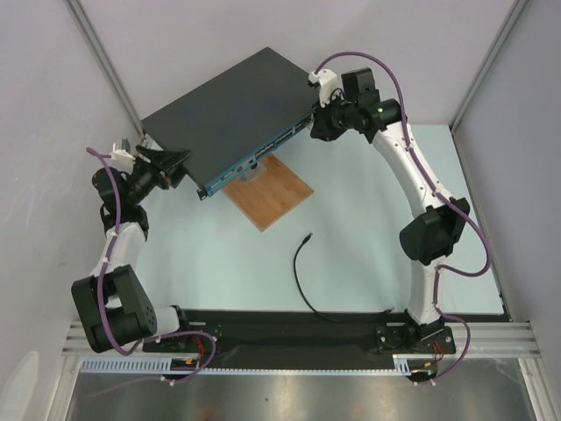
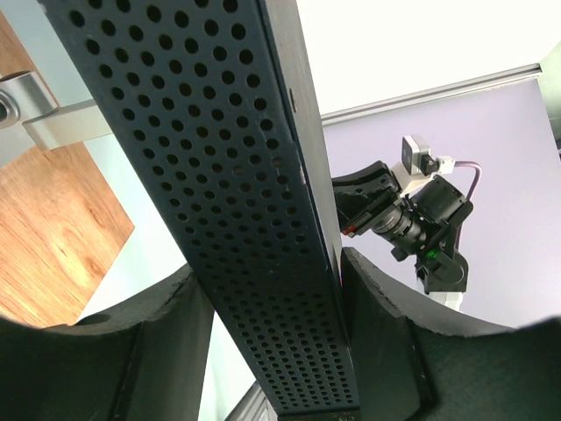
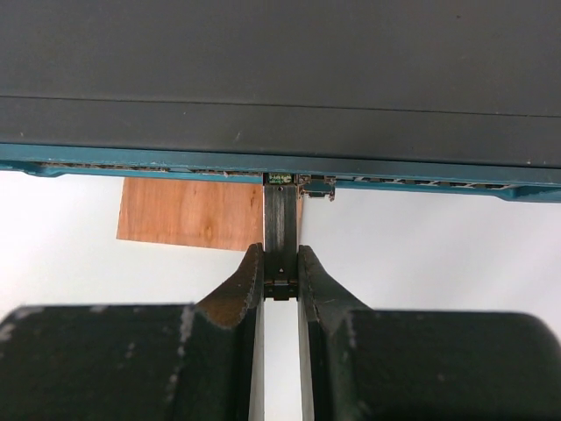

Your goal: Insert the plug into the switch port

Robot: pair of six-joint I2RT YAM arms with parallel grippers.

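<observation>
Left tool (image 1: 182, 169) clamping wide flat dark-grey box (image 1: 237, 105), right tool (image 3: 280, 267) pinching thin grey metal strip (image 3: 280, 219), small black plug (image 1: 308, 237) on worktop (image 1: 368, 228)

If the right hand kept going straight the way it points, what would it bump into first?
The thin grey metal strip pinched in the right hand seems to reach the teal-blue front strip of the wide dark-grey box, so the hand would probably meet that front first.
</observation>
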